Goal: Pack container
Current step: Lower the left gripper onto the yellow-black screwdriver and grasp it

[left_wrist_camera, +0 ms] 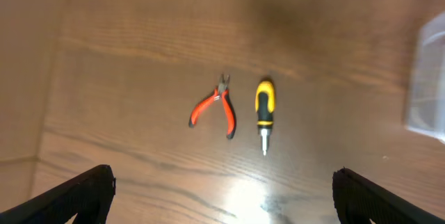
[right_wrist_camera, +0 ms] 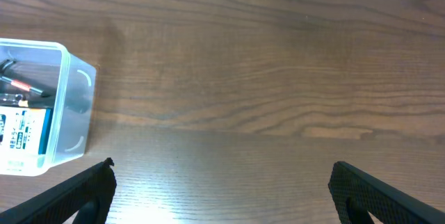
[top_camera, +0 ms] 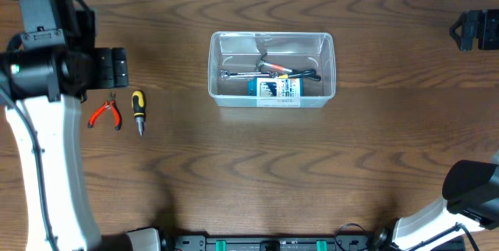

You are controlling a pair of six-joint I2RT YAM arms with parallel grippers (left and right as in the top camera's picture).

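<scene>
Container (top_camera: 273, 35) (clear rect. plastic bin) partly packed; red-handled pliers (top_camera: 104, 114) & yellow-black screwdriver (top_camera: 138, 111) lay left of it, unpacked. L gripper (left_wrist_camera: 222, 179), R gripper (right_wrist_camera: 221, 170) spread.

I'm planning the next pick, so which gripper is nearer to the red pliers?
Left. The left gripper hovers high above the red pliers, fingers spread. The right gripper sits far off on the other side, beyond the container.
</scene>
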